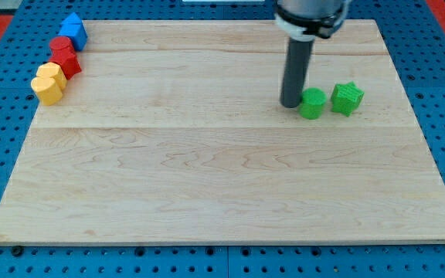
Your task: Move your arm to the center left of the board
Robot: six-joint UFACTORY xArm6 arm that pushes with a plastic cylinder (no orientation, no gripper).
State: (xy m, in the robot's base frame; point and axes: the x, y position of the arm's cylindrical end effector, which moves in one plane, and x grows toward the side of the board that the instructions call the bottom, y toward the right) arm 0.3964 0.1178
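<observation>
my tip [291, 104] upright — touching green block [312, 103]

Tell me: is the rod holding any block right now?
Nothing is held. My tip stands on the board, at the left side of the green round block.

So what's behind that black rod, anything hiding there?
Only bare wooden board shows just left of my tip. A green block sits just right of it. Whatever lies directly behind the rod is covered.
</observation>
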